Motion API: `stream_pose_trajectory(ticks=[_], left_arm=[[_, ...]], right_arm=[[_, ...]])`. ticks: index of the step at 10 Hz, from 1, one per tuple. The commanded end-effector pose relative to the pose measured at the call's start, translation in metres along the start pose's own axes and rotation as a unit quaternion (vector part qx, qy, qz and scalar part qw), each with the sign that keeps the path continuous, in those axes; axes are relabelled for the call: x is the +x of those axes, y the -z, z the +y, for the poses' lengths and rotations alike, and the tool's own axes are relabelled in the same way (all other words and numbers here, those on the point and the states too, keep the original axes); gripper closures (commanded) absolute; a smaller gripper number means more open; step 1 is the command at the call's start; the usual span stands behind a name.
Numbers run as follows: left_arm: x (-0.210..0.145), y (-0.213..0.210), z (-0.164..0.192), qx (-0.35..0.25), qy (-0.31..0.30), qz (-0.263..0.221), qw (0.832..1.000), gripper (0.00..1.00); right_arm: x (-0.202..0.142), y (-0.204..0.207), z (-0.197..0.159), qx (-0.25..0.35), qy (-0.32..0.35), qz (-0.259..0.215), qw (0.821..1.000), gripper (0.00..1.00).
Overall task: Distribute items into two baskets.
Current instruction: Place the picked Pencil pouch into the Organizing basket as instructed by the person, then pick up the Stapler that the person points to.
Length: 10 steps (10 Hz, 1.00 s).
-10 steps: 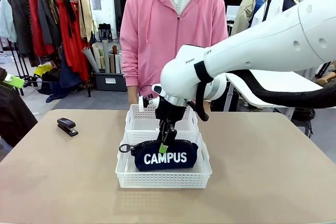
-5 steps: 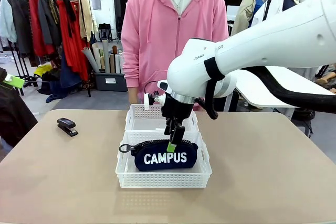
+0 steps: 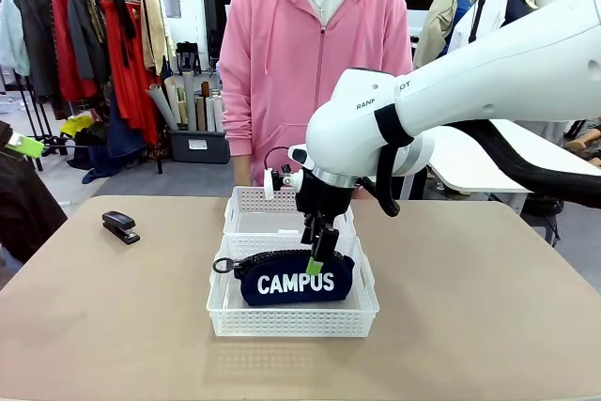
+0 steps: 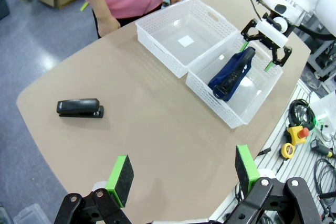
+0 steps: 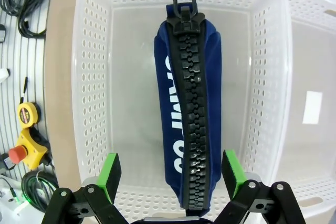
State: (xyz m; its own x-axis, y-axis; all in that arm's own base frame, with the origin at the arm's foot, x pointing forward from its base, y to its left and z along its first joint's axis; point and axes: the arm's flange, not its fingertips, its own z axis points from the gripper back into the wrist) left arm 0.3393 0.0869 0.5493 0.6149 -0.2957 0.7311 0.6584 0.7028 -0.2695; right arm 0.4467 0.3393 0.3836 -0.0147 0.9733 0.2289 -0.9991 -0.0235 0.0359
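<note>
Bright even indoor light, wrist views maybe edge-warped.

Person in pink hoodie (image 3: pixel 315 53) behind tan table (image 3: pixel 488 307) — clothes rack (image 3: pixel 94 35) far left.

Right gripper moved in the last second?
Yes. The right gripper shifted toward picture right along the pouch, which lies in the near basket.

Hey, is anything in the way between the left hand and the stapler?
Nothing visible. The open left hand hangs above bare table, and the stapler lies alone on it, well apart from the baskets.
</note>
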Motion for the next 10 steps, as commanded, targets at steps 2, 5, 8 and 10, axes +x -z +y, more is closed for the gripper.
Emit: stream_pose_trajectory(ticks=[2, 5, 8, 10], left_arm=[[0.0007, -0.0001, 0.0007, -0.006, 0.006, -0.009, 1.000, 0.00], [0.0007, -0.0001, 0.0007, -0.006, 0.006, -0.009, 1.000, 0.00], [0.0007, -0.0001, 0.0007, -0.006, 0.006, -0.009, 1.000, 0.00], [0.0007, -0.0001, 0.0007, -0.006, 0.006, -0.009, 1.000, 0.00]], right_arm=[[0.0018, -0.0011, -0.0031, -0.001, -0.001, -0.003, 1.000, 0.00], [0.0018, -0.0011, -0.0031, -0.001, -0.001, -0.003, 1.000, 0.00], [0.0018, -0.0011, -0.0031, -0.001, -0.001, -0.003, 1.000, 0.00], [0.0018, -0.0011, -0.0031, -0.001, -0.001, -0.003, 1.000, 0.00]])
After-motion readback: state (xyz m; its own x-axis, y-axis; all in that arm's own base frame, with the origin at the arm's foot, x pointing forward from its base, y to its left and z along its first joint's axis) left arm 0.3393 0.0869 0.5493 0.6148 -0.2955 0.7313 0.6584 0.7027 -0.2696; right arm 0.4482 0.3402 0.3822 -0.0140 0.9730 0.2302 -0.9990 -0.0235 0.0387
